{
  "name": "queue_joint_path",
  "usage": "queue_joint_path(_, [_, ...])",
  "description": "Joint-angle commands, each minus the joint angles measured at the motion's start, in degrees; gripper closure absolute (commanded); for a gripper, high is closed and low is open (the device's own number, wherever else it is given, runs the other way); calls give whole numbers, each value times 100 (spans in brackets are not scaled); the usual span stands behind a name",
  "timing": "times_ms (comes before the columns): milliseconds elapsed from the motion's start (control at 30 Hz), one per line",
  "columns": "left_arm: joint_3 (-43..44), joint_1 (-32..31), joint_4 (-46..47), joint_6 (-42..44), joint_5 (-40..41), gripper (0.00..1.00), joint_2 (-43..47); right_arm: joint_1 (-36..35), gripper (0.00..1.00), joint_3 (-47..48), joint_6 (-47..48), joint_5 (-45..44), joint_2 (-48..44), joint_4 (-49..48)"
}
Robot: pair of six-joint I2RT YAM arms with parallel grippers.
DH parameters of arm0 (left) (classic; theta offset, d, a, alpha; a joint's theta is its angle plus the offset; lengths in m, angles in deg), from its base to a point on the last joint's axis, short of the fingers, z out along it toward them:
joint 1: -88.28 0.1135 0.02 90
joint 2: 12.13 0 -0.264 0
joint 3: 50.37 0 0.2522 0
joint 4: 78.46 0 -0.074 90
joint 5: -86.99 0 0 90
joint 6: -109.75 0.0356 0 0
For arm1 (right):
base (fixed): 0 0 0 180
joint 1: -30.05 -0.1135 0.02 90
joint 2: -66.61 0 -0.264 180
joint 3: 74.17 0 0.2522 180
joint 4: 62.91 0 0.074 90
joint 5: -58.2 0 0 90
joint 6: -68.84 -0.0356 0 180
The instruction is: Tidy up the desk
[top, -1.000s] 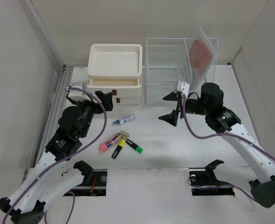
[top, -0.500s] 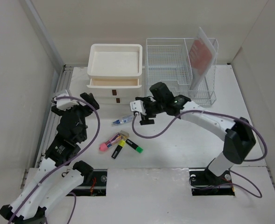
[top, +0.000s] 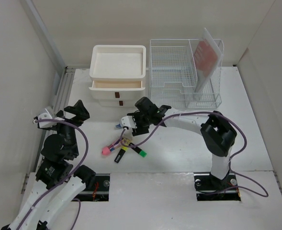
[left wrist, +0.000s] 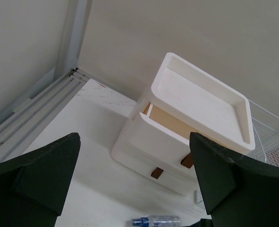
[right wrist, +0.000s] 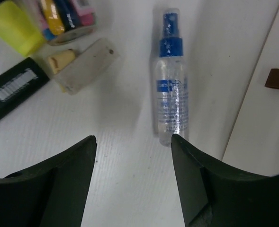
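Low, right gripper (right wrist: 132, 142) over spray bottle (right wrist: 171, 90)

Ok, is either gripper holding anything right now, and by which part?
Nothing is held. The right gripper hangs part open over the spray bottle, which lies free on the desk; the left gripper is open and empty.

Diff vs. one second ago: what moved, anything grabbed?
The right gripper swung left from the wire rack and came down over the spray bottle, jaws part open with the bottle beyond the fingertips, not gripping. The left gripper pulled back from the drawer unit toward the near left, open and empty. Nothing taken or released. Spray bottle, highlighters, drawer unit and wire rack stayed put.
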Motion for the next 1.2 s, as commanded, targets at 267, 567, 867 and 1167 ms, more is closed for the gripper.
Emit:
queue_joint_path(267, [-82, 8, 332, 92, -267, 0, 258, -103, 31, 749, -721, -971, 707, -801])
queue_joint_path(567, [-134, 8, 385, 154, -381, 0, 416, -103, 31, 1382, -600, -760, 1226, -55])
queue_joint_path(867, [-134, 8, 385, 154, -434, 0, 531, -155, 32, 1637, -423, -435, 1605, 500])
queue_joint_path(1167, [-134, 8, 438, 154, -434, 0, 584, -155, 62, 1742, -309, -267, 1772, 799])
